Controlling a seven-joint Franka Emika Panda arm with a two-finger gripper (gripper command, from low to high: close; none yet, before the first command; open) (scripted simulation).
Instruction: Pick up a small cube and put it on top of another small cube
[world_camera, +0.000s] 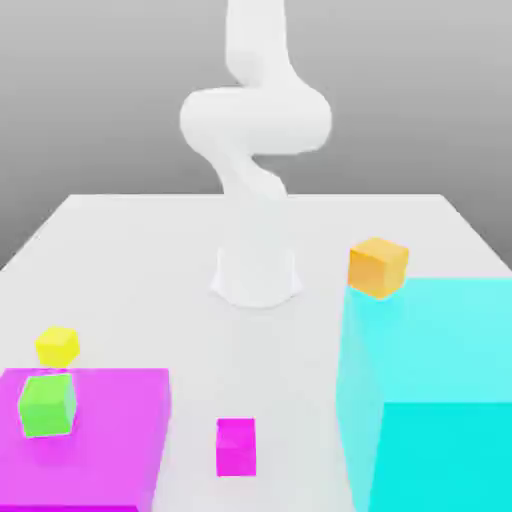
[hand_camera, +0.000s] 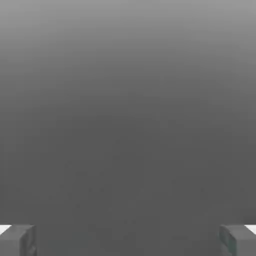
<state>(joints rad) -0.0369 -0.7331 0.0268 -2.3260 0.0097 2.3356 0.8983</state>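
One small magenta cube (world_camera: 236, 447) lay on the tabletop (world_camera: 300, 350), at six o'clock from the arm's base (world_camera: 257, 270) in the exterior view. The magenta slab (world_camera: 110, 440) sat at nine o'clock from it, the cyan block (world_camera: 430, 340) near three, the yellow cube (world_camera: 58, 347) at ten. The pincer (hand_camera: 128, 240) stood wide apart, empty, probably raised well off the cube, which it needed to come down to.
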